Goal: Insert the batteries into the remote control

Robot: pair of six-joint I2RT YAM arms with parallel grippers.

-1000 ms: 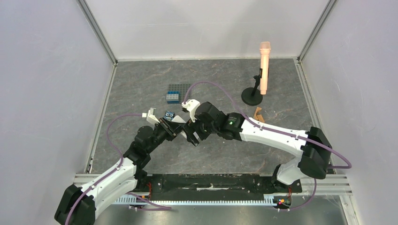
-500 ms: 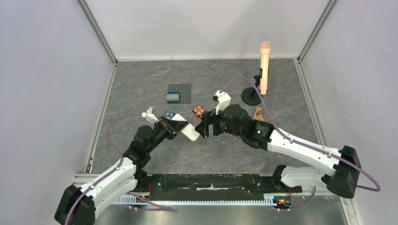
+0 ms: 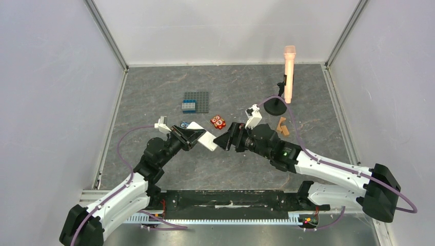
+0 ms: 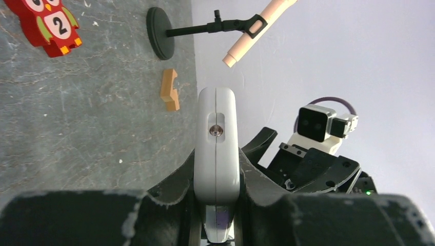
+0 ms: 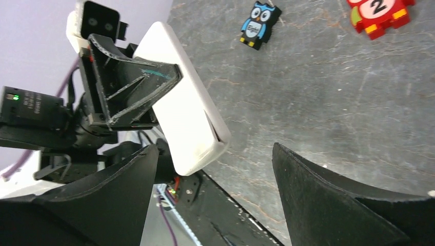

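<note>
- Left gripper (image 4: 216, 169): clenched on the remote control (image 4: 216, 143), gripping it by its two broad faces. The remote juts forward from the jaws, seen edge-on and held clear of the worktop (image 3: 154, 92). This grasp reads the same as one second ago.
- Right gripper (image 3: 221, 141): released and empty, its jaws spread wide. A second ago it was pressed in over the remote, hard against the left gripper. It has since backed off to its own side and now stands just off the remote's free end, not touching it.
- Face of the remote toward the right gripper: plain white, with a seam near the free end. No open battery bay is visible.
- Batteries: not found in any view, and neither gripper carries one. Judgement: the withdrawal ends a handling step on the remote, and loading remains outstanding.
- Beyond the right gripper: the red owl toy (image 3: 218, 122), uncovered by the retreat, and the blue owl toy (image 5: 259, 23), both lying on the worktop.
- Farther off: a brown wooden piece (image 4: 169, 89) near the microphone stand (image 3: 276, 106), both unmoved.
</note>
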